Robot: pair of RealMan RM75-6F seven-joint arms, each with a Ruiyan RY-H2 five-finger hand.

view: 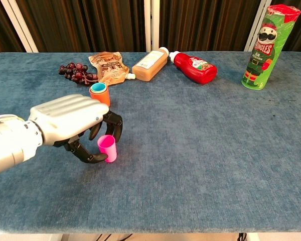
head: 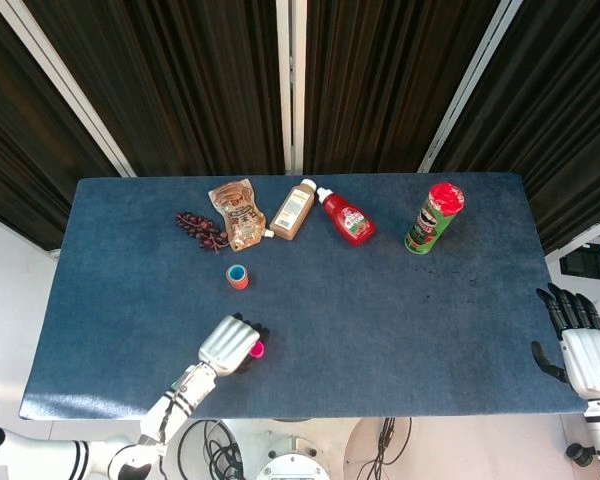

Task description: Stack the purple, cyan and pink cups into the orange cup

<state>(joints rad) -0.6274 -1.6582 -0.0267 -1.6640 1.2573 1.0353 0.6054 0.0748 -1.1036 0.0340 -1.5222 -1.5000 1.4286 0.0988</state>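
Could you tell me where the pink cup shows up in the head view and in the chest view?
Head view: pink cup low and left of centre, at the left hand's fingertips.
Chest view: pink cup left of centre, beside the same hand.
Shared landmark: the orange cup, farther back on the table.

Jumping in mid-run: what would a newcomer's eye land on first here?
The left robot hand closing around the upright pink cup near the table's front edge. Just behind stands the orange cup with a cyan cup nested inside. At the far right, the tall green Pringles can stands out.
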